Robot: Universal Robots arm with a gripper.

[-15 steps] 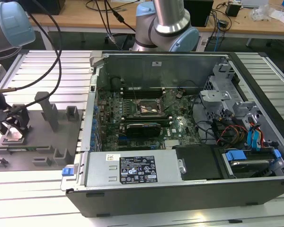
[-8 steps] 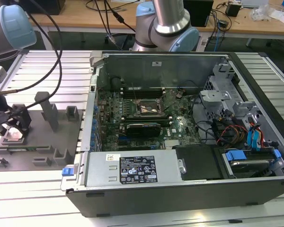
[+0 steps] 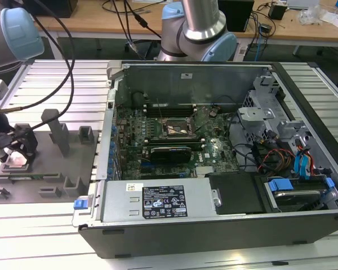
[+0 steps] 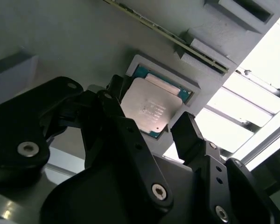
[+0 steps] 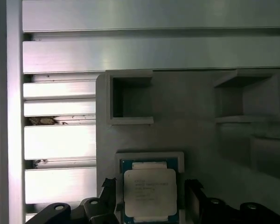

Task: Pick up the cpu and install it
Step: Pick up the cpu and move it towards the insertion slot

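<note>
cpu [image 4: 148,108]: seated in grey holder [image 5: 200,144], exterior view's left. gripper [image 5: 150,192]: open, astride cpu, nothing held. Rec: centre jaws on opp. edges, keep level, squeeze gently.

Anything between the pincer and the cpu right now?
Nothing visible. In both wrist views the pincer hangs open right over the cpu, its jaws to either side and clear of the chip's edges. The cpu lies bare-topped in its grey holder pocket.
</note>
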